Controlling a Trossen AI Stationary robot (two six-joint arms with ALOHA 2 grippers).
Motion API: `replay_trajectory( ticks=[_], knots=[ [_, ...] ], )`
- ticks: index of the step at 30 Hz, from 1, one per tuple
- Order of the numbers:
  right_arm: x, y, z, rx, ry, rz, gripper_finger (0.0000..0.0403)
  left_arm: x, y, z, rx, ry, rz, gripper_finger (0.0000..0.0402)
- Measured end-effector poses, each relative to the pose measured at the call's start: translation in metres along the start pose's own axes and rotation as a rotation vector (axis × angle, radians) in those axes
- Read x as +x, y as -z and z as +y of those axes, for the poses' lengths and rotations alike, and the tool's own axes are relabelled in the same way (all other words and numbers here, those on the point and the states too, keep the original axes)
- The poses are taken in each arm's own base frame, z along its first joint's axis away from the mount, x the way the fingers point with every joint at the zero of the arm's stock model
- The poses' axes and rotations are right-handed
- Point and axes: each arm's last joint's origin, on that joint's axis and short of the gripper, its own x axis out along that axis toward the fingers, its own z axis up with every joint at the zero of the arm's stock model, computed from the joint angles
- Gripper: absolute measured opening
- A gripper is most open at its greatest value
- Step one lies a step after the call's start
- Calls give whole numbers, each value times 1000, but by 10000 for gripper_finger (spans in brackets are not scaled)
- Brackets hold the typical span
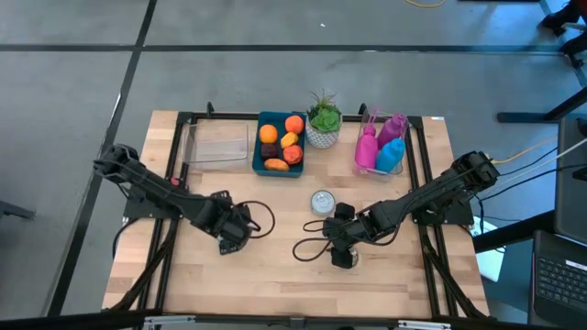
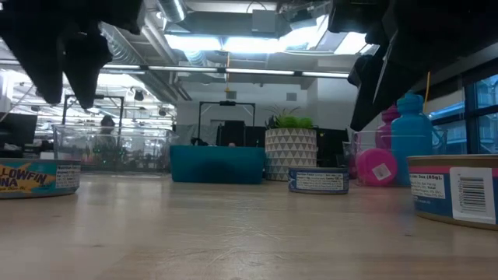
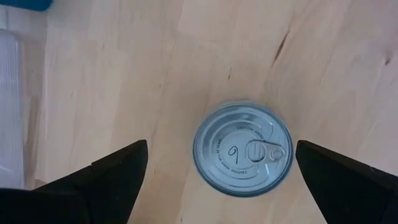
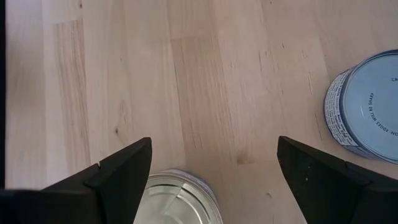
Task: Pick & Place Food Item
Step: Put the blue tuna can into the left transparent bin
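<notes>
Three tuna cans stand upright on the wooden table. One silver-topped can (image 3: 242, 149) with a pull tab sits below my left gripper (image 3: 221, 149), which is open and points down, its fingers spread well apart on either side above the can; the low view shows this can (image 2: 31, 177) at the left. A second can (image 4: 177, 199) lies just under my open right gripper (image 4: 214, 143), partly seen in the high view (image 1: 347, 260). The third can (image 1: 322, 203) stands free near the table's middle, beside the right gripper (image 1: 341, 246).
Along the far edge are a clear container (image 1: 218, 147), a blue bin (image 1: 258, 147) with fruit, a potted plant (image 1: 323, 119) and a clear rack (image 1: 371, 170) holding pink and blue bottles. Black cables (image 1: 307, 246) loop above the table between the arms.
</notes>
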Motion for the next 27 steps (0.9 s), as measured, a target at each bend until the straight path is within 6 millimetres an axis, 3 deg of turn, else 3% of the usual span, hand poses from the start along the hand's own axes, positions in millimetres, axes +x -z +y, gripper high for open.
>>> replay_trajectory(
  ticks=[18,27],
  knots=[
    [2,-10,-7,53,-3,-50,341,-5,21,-24,196,-18,-43,400],
    [2,-13,-10,65,-5,-63,341,-6,23,-26,207,-29,-59,400]
  ],
)
